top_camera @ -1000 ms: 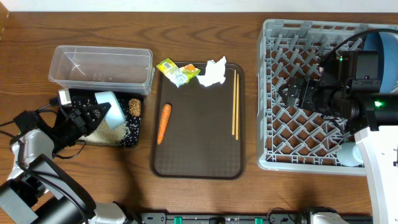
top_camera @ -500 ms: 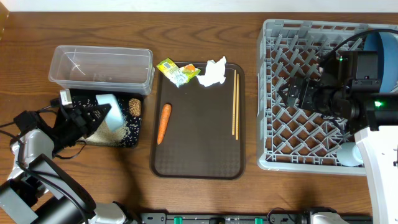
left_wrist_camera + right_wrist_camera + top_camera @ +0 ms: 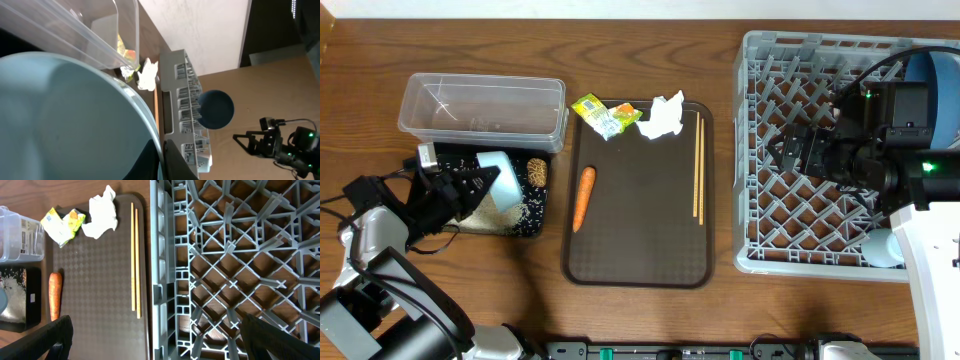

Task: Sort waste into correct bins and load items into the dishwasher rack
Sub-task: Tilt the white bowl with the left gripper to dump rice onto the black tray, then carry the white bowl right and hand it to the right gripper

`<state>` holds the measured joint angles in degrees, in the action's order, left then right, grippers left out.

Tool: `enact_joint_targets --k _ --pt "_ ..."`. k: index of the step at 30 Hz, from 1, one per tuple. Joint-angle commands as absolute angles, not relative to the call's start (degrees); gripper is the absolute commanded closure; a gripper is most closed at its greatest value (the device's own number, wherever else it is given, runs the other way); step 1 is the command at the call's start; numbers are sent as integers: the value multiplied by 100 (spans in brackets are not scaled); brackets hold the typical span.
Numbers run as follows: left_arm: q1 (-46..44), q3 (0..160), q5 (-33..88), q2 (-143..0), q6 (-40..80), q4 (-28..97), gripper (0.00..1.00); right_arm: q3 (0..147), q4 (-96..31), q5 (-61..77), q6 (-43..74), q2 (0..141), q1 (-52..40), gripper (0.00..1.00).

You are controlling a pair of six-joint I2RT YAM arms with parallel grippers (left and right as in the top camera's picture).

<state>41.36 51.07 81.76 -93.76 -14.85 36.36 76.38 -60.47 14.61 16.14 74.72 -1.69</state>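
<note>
My left gripper [image 3: 470, 186] is shut on the rim of a pale blue bowl [image 3: 496, 172], held tilted over the black tray [image 3: 536, 226], which holds rice grains [image 3: 512, 212] and a brown scrap [image 3: 537, 172]. The bowl fills the left wrist view [image 3: 70, 120], with the jaws [image 3: 161, 161] pinching its edge. The clear tub [image 3: 485, 108] stands behind. The carrot [image 3: 583, 196], wrapper [image 3: 603, 114], tissue [image 3: 662, 117] and chopsticks [image 3: 698, 165] lie on the brown serving tray [image 3: 640, 245]. My right gripper [image 3: 165, 340] is open and empty over the grey rack [image 3: 820, 55], which holds the blue plate [image 3: 940, 90].
A small cup [image 3: 882, 248] stands in the rack's front right corner. The right arm's body covers the rack's right side. The right wrist view also shows the carrot [image 3: 55, 295], the wrapper [image 3: 62, 225], the tissue [image 3: 101, 215] and the chopsticks [image 3: 135, 260].
The left gripper and the bowl have shifted only very slightly over the black tray. The right arm has not moved.
</note>
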Motion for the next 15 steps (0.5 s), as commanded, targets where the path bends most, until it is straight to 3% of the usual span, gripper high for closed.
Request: enact_joint_targets --k 1,6,15 --pt "3975 5081 8641 -9360 -1304 3719 94 7666 -6040 1505 1669 7459 -189 1" --pt "3435 5081 8621 -8984 -1579 3717 94 7666 -5961 1505 1669 7456 -189 1" --pt "1782 5271 5690 -7146 -786 3671 94 7666 -5933 1503 1669 7456 -189 1"
